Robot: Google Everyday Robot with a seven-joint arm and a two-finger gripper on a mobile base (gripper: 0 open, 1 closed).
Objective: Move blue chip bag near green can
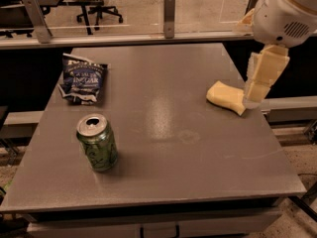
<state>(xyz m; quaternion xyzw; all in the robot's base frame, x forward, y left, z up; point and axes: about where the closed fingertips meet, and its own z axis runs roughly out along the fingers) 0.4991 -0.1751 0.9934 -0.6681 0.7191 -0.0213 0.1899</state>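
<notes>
Nearest to us, the green can (97,143) stands upright on the front left part of the grey table (188,172), silver top and pull-tab facing up. Its side carries pale scribbled markings, but we cannot read a brand from them.

Farther back on the right, the gripper (255,90) hangs off the pale arm just above the yellow sponge (225,97), at the table's right edge. It is open, and it holds nothing that we can see.

Farther still, at the back left, the blue chip bag (82,78) lies flat and crinkled, well apart from the gripper and some way behind the can. Its white lettering is there but not legible to us.

We judge the risks as these. A low sweep across could nudge the sponge. A pinch on the slack foil could slip. Setting the bag down too close could tip the can, which would then roll.
</notes>
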